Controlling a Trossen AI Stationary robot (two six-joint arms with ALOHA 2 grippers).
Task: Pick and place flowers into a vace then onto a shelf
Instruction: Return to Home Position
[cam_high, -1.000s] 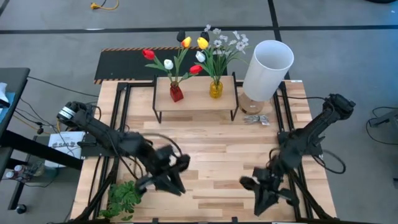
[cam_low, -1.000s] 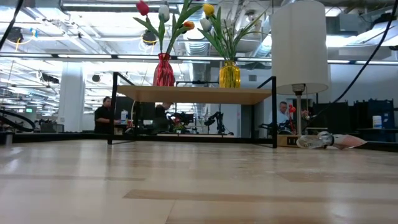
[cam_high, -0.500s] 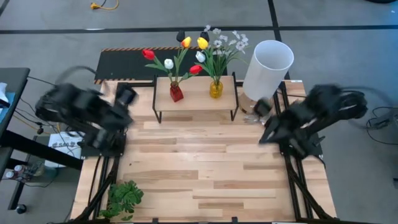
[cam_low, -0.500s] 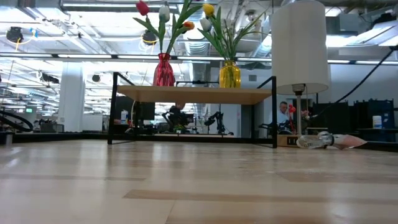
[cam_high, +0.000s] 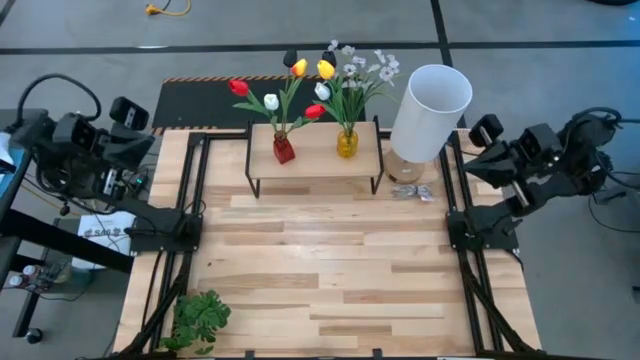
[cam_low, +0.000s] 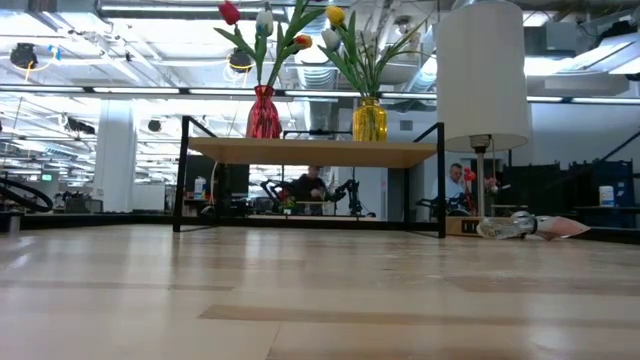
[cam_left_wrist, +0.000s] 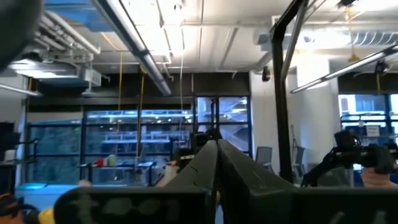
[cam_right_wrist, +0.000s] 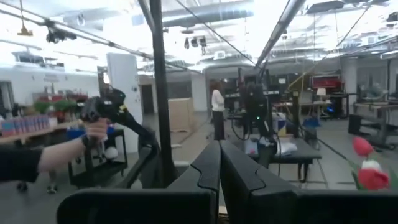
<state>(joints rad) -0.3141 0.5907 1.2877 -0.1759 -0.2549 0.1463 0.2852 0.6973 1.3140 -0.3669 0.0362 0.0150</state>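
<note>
The flowers stand in two vases on the shelf (cam_high: 315, 155) at the table's far middle. Red, white and yellow tulips (cam_high: 272, 100) stick by their stems in a red vase (cam_high: 284, 150). Tulips and small white blossoms (cam_high: 352, 78) stick in a yellow vase (cam_high: 347, 143). Both vases also show in the low view, red (cam_low: 264, 112) and yellow (cam_low: 369, 120). My left gripper (cam_high: 140, 140) is folded back over the table's left edge, shut (cam_left_wrist: 217, 155) and holding nothing. My right gripper (cam_high: 478, 150) is folded back at the right edge, shut (cam_right_wrist: 220, 155) and holding nothing.
A lamp with a tall white shade (cam_high: 430, 110) stands right of the shelf, a small wrapped object (cam_high: 412, 192) at its foot. A green leafy sprig (cam_high: 200, 318) lies at the near left corner. A black striped panel (cam_high: 200, 100) lies behind the table. A person's hand (cam_right_wrist: 93, 127) shows beyond.
Both arms have drawn back from high over the table's near middle. The left one rose and swung to the left edge, the right one rose and swung to the right edge. Both grippers tipped up from pointing down to about level. The flowers, vases and shelf kept still.
</note>
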